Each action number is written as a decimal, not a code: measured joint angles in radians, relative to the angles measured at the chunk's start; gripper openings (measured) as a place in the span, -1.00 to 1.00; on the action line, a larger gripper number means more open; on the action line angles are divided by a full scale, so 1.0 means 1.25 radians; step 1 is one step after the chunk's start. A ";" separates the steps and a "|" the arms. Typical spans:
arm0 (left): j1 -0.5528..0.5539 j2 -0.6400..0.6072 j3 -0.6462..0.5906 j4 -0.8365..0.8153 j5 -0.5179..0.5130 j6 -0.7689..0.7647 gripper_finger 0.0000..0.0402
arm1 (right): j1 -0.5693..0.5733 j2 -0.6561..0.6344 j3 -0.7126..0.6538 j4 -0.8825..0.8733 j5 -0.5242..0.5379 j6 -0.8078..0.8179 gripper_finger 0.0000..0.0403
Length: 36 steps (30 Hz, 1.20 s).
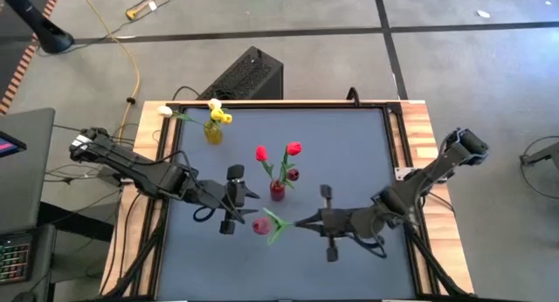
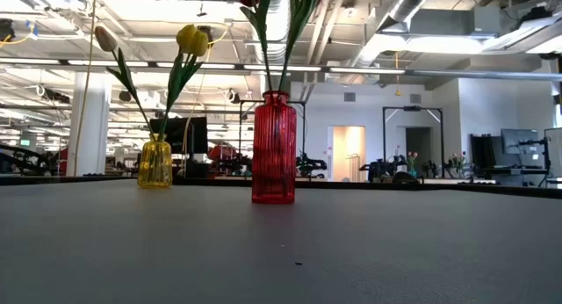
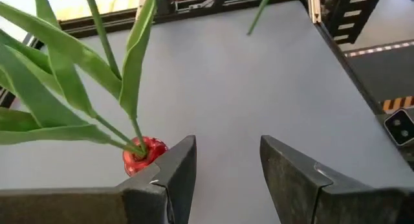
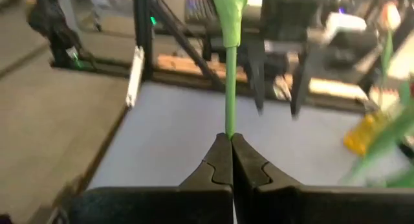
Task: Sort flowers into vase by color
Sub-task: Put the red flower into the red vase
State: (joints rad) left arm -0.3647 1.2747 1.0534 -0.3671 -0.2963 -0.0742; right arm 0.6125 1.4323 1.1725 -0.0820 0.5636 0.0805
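High view: right tool (image 1: pixel 297 222) is clamped on the stem end of a red tulip (image 1: pixel 262 224), head pointing toward the left tool (image 1: pixel 253 194), which is spread and empty just beside it. Red vase (image 1: pixel 277 190) sits mid-surface (image 1: pixel 349 154) with three red/maroon tulips; yellow vase (image 1: pixel 213 132) near the far edge holds yellow and cream ones.

Low view: both vases upright, well apart (no arms visible).

Left wrist view: fingers (image 3: pixel 174 179) apart, nothing between; red vase rim just beside one.

Right wrist view: fingers (image 4: pixel 217 162) pinched tight on the green stem (image 4: pixel 230 88).
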 joint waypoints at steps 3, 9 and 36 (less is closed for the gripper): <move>-0.010 -0.015 -0.016 0.019 -0.001 -0.011 -0.20 | -0.035 0.019 0.000 0.095 -0.056 -0.050 -0.93; -0.038 -0.099 -0.127 0.212 -0.007 -0.062 -0.20 | -0.082 0.052 0.000 0.175 -0.180 -0.109 -0.93; -0.075 -0.114 -0.312 0.765 -0.045 -0.073 -0.20 | -0.239 0.049 0.000 0.256 -0.340 -0.191 -0.93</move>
State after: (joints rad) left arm -0.4587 1.1320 0.6636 0.5891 -0.3531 -0.1649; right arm 0.3141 1.4940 1.1728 0.2385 0.1391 -0.1581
